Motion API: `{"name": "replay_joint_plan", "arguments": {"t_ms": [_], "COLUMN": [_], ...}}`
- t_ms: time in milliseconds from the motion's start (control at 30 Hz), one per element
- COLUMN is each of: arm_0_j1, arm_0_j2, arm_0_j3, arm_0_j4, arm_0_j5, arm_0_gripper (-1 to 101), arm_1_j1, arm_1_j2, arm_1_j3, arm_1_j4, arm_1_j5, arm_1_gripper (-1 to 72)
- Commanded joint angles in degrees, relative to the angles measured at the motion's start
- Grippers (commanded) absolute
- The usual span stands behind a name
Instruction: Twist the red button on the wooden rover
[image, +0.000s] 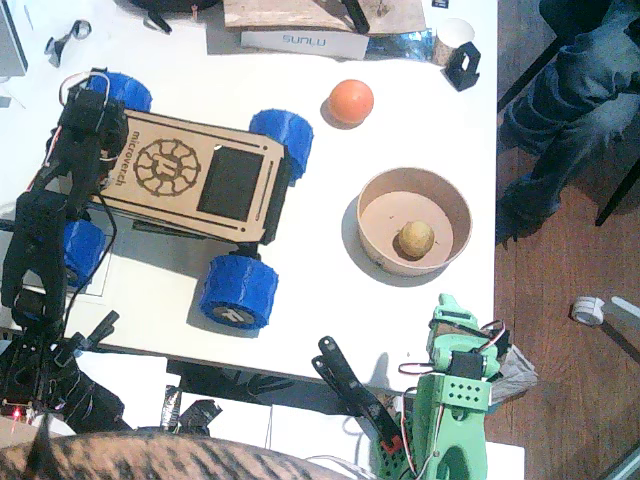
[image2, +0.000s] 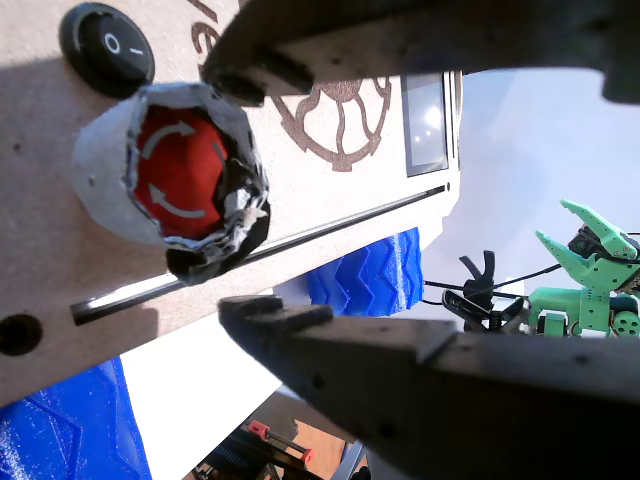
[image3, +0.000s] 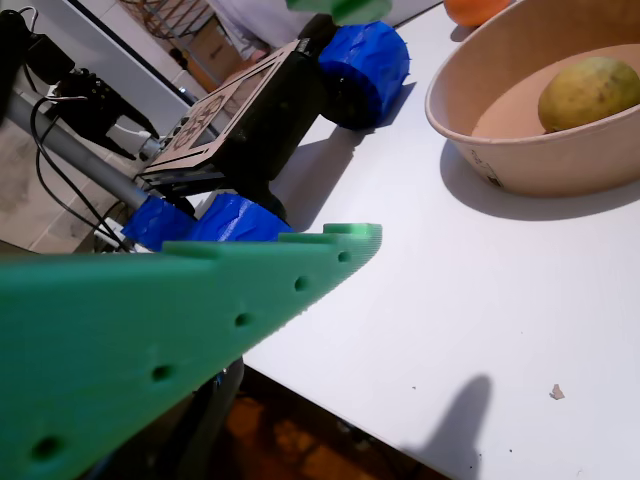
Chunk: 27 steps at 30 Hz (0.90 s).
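The wooden rover stands at the table's left on blue wheels. My left gripper, black, hangs over the rover's left end and hides the red button in the fixed view. In a wrist view the red button, with white arrows and a crumpled silvery rim, sits in the plywood deck. The left gripper is open, one jaw just above the button and one just below it, with a thin gap. My green right gripper rests open at the table's near edge, also visible as the right gripper.
A black rocker switch sits beside the button. An orange ball lies to the right of the rover. A round bowl to the right holds a yellowish fruit. A person's legs show at the right.
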Motion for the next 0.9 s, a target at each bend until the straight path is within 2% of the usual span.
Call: {"name": "replay_joint_plan", "arguments": {"t_ms": [0,867], "arm_0_j1": [0.00,-2.55], "arm_0_j2": [1.49,0.88], "arm_0_j3": [-2.55,-2.55], "arm_0_j4": [-0.26,-2.81], "arm_0_j5": [-0.18,0.44], "arm_0_gripper": [23,24], "arm_1_j1": [0.26,0.26], "arm_1_j2": [-0.26,-0.26], "arm_1_j3": [-0.35,-0.35], "arm_1_j4": [-0.26,-0.26], "arm_1_j5": [0.00,0.00], "arm_1_gripper": [20.4,20.4]}}
